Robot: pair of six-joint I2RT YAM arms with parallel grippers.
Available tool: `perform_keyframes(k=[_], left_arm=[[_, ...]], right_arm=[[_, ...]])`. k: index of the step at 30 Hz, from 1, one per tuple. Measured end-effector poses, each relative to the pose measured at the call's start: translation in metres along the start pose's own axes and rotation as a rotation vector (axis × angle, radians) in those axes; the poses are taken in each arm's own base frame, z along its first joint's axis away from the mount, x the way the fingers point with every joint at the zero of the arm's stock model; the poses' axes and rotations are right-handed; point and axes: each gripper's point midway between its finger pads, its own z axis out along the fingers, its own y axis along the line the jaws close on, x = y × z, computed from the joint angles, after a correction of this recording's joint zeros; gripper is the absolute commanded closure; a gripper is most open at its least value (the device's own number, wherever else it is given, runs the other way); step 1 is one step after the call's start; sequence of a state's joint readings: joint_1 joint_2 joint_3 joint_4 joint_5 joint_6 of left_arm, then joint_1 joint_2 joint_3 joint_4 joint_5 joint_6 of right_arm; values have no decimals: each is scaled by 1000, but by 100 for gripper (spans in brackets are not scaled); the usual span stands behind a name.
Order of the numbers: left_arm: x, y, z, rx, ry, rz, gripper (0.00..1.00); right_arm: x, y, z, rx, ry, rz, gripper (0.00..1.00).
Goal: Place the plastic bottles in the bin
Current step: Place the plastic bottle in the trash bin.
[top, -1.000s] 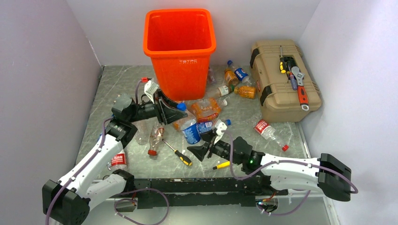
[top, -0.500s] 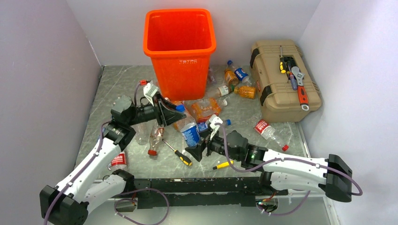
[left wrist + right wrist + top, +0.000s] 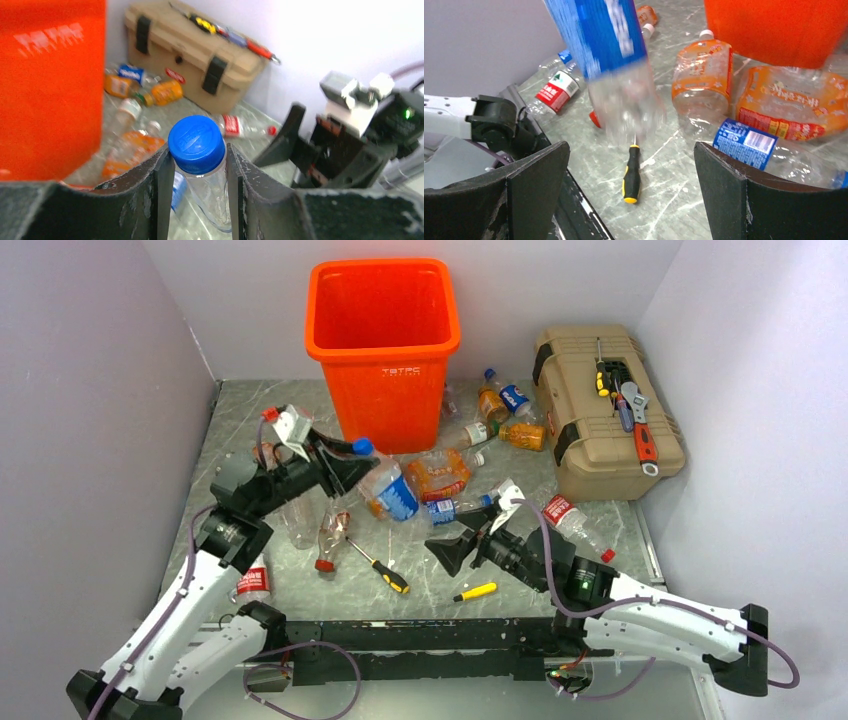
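My left gripper [image 3: 347, 468] is shut on the neck of a clear bottle [image 3: 387, 490] with a blue cap [image 3: 196, 144] and a blue label. The bottle hangs tilted above the table, in front of the orange bin [image 3: 383, 350], whose wall fills the left of the left wrist view [image 3: 50, 85]. My right gripper [image 3: 462, 536] is open with nothing between its fingers [image 3: 631, 150], well above the table. Other plastic bottles lie about: crushed orange ones [image 3: 440, 472], a blue-labelled one [image 3: 749, 142], a red-labelled one [image 3: 568, 515], and several by the bin's right side [image 3: 505, 400].
A tan toolbox [image 3: 605, 410] with tools on its lid stands at the right. Two yellow-handled screwdrivers [image 3: 380, 568] [image 3: 475, 591] lie on the table near the front; one sits under the right gripper [image 3: 631, 172]. More bottles lie at the left [image 3: 300, 522], with walls close on both sides.
The left gripper has lifted the blue-capped bottle out of the right gripper, up and to the left. The right gripper has opened wide and shifted to the right.
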State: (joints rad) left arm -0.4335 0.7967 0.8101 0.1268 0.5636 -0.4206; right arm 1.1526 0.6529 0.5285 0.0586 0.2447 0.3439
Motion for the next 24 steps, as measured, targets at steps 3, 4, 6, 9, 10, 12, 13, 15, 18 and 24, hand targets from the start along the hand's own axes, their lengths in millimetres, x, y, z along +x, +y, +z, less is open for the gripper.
perform_keyframes(k=[3,4,6,9,10,12,13,15,18,24], left_arm=[[-43,3,6,-58,-76,84,100],[-67,3,9,-77,-121,130,100],[-115,1,13,-115,-216,225,100],[-188,-2,17,-175,-383,375,100],[-208,-3,17,-193,-435,424,100],[-242,-1,21,-232,-513,511,100],[-256,4,26,-259,-535,552,100],[-282,12,36,-306,-579,619,100],[-300,39,60,-393,-568,696,100],[-273,130,123,-549,-373,768,100]], right_arm=[[8,-10,-5,31,-9,-1,0],[12,-13,-6,41,-7,-2,0],[20,-20,-6,61,-1,-5,0],[29,-24,-5,72,11,-9,0],[31,-24,-5,71,12,-9,0],[31,-24,-4,68,11,-5,0],[32,-24,-4,67,10,-4,0],[36,-25,-4,69,14,4,0],[42,-27,-7,72,20,19,0],[45,-34,-18,93,9,45,0]])
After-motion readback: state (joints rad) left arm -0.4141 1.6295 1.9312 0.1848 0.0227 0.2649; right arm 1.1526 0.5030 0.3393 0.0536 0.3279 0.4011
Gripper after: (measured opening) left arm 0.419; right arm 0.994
